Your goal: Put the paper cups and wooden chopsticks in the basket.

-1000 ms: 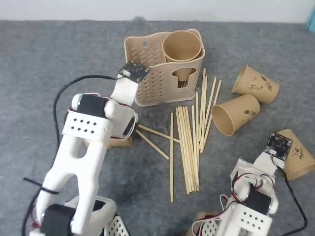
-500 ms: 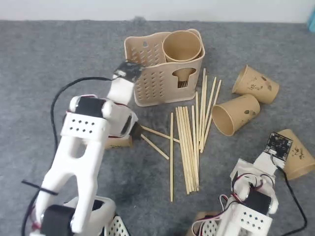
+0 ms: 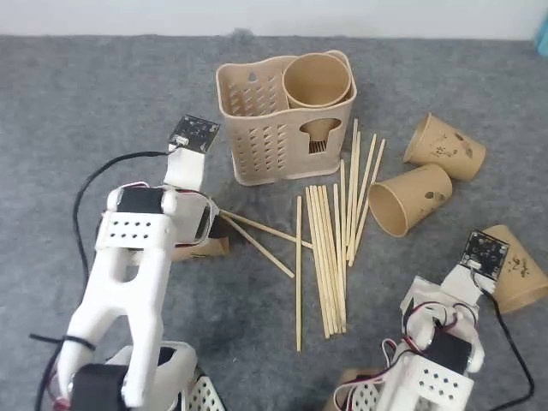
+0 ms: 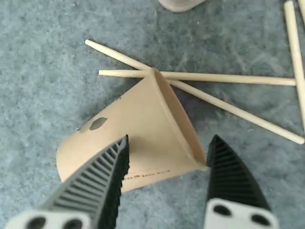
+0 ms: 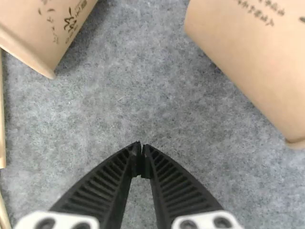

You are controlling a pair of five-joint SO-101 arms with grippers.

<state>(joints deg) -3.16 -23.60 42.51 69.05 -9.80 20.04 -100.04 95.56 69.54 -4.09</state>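
Observation:
A paper cup (image 4: 138,124) lies on its side on the grey mat, and my left gripper (image 4: 170,139) stands open just above it, one finger on each side. Two wooden chopsticks (image 4: 200,76) cross at that cup's rim. From above, this cup (image 3: 204,248) peeks out under the left arm. The beige basket (image 3: 257,128) stands at the back with one paper cup (image 3: 317,79) upright in it. Several chopsticks (image 3: 327,257) lie in front of it. My right gripper (image 5: 141,147) is shut and empty over the mat, between two lying cups (image 5: 45,24) (image 5: 257,52).
Three more cups lie on their sides at the right (image 3: 443,147) (image 3: 409,199) (image 3: 518,270). The right arm's base (image 3: 437,360) sits at the front right. A black cable (image 3: 94,184) loops left of the left arm. Bare mat spreads to the far left.
The left arm has swung left, away from the basket's wall, and its wrist now sits over the lying cup. The right arm has kept still.

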